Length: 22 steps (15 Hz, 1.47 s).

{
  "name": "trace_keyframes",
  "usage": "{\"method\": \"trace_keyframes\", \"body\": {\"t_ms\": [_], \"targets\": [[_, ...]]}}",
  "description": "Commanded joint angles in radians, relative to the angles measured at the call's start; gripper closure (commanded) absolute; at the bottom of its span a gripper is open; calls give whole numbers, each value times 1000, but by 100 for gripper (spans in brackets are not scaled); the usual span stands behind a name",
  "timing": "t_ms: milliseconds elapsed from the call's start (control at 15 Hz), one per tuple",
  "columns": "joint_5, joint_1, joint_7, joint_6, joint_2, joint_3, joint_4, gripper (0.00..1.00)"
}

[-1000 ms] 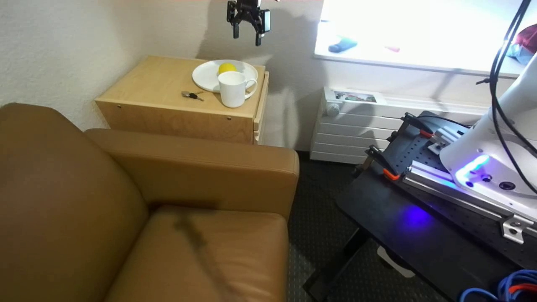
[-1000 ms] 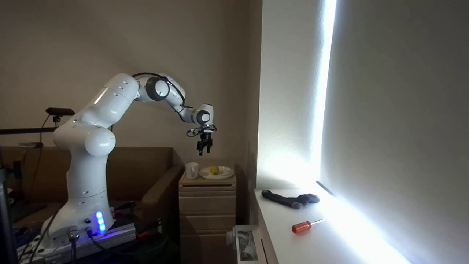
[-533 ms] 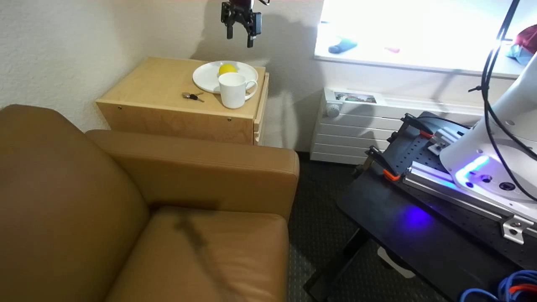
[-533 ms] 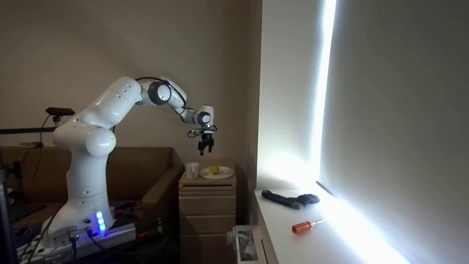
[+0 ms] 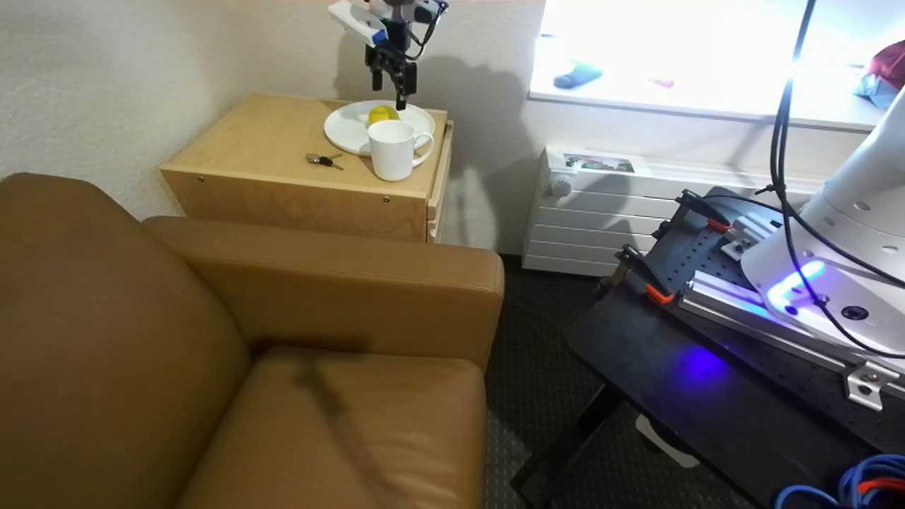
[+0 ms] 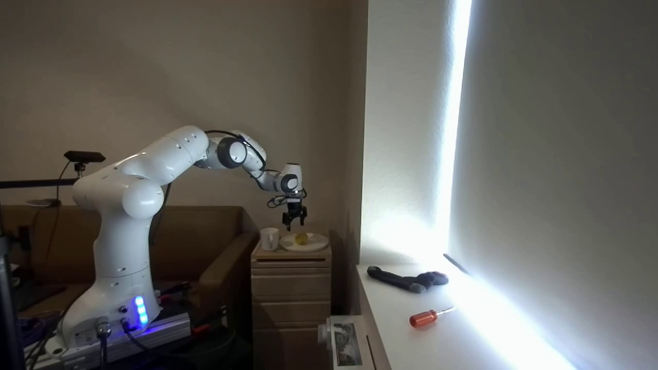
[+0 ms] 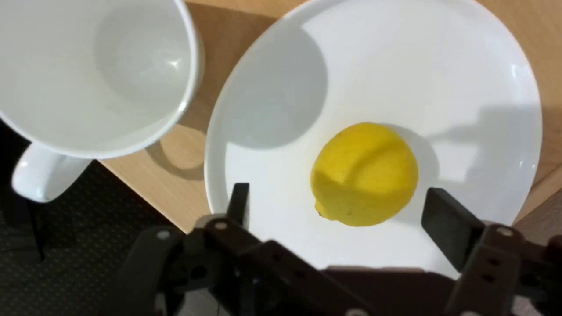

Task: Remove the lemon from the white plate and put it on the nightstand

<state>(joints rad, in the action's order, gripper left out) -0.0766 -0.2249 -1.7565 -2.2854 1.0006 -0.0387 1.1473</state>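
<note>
Space narrows between gripper (image 5: 389, 97) and lemon (image 7: 364, 175) on white plate (image 7: 439, 57)

We see one main difference from a second ago: the gripper hangs lower in both exterior views, nearer the lemon yet apart from it. In an exterior view it also sits farther left in the frame, and a pale bracket (image 5: 355, 21) now shows beside it at the top edge. The black cables (image 5: 779, 186) in that same view hang farther left than before. We see the arm (image 6: 169, 154) lower too, sloping less steeply than in the earlier picture.

The gripper's two fingers (image 7: 238, 204) stand spread, and in the wrist view we find a gap on each side of the lemon between them. Shadow now darkens part of the lemon's skin, which we see brighter in the earlier exterior pictures.

The lemon itself keeps its place, resting on the white plate atop the nightstand (image 5: 276, 134). We find the white cup (image 5: 391, 152) unmoved, upright just beside the white plate, its handle pointing toward the lower left in the wrist view. The keys (image 5: 325, 161) lie on the nightstand, unmoved as well, between the white plate and the brown couch (image 5: 339, 283).
</note>
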Motion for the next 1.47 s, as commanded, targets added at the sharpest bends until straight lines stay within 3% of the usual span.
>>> {"method": "trace_keyframes", "body": {"t_ms": [0, 667, 733, 1000, 1067, 1133, 1333, 1400], "targets": [[1, 2, -31, 4, 31, -9, -37, 0], [-3, 8, -53, 20, 142, -12, -141, 0], [1, 3, -42, 8, 100, -11, -87, 0], [2, 4, -44, 9, 119, -11, -117, 0], [1, 5, -36, 8, 123, -8, -121, 7], [2, 6, -34, 11, 126, -7, -124, 26], [-3, 8, -34, 9, 129, -4, -135, 38], [-5, 8, -35, 7, 131, -1, -140, 36]]}}
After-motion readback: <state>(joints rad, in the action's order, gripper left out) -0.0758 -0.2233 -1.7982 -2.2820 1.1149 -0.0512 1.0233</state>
